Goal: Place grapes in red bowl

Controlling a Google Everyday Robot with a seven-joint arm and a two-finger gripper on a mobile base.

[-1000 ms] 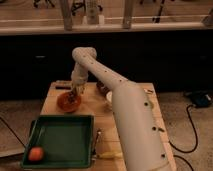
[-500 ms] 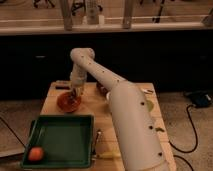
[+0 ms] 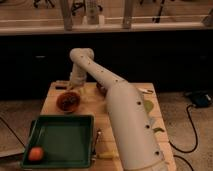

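Note:
The red bowl (image 3: 67, 101) sits on the wooden table (image 3: 52, 92) at the left, just behind the green tray. A dark lump, which looks like the grapes (image 3: 70, 99), lies inside the bowl. My gripper (image 3: 75, 89) hangs down from the white arm directly over the bowl's far right rim, very close to the dark lump. I cannot tell whether it still touches the grapes.
A green rectangular tray (image 3: 62, 140) lies at the front left with a round orange fruit (image 3: 35, 154) in its near corner. A darker bowl (image 3: 101, 90) shows partly behind the arm. The white arm (image 3: 125, 120) crosses the table's (image 3: 97, 145) right half. Small items lie beside the tray.
The arm and gripper stay over the red bowl with only a slight shift. The gripper has opened and the dark lump has dropped into the bowl.

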